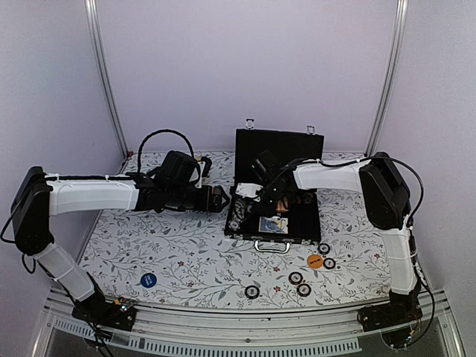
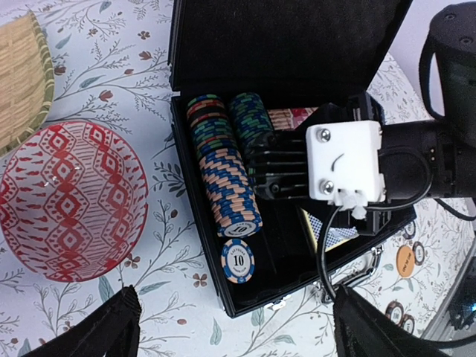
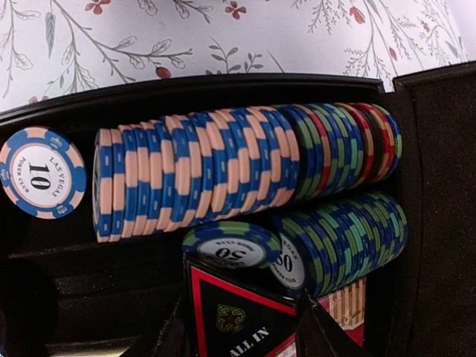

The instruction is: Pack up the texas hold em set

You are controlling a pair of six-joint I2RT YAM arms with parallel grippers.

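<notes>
The black briefcase (image 1: 305, 227) lies open mid-table with its lid up. Rows of blue, peach and green poker chips (image 3: 223, 167) fill its left slots, and a loose "10" chip (image 2: 238, 262) lies beside them. My right gripper (image 3: 244, 326) is inside the case, shut on a black triangle with a red border marked "ALL IN" (image 3: 223, 297), right by a flat "50" chip (image 3: 230, 247). My left gripper (image 2: 238, 335) is open and empty, hovering at the case's left edge (image 1: 222, 199). A card deck (image 1: 272, 225) lies in the case.
Several loose chips (image 1: 300, 282), an orange disc (image 1: 315, 261) and a blue disc (image 1: 148, 280) lie on the floral cloth near the front. A red patterned bowl (image 2: 71, 201) and a tan slatted mat (image 2: 22, 74) sit left of the case under my left arm.
</notes>
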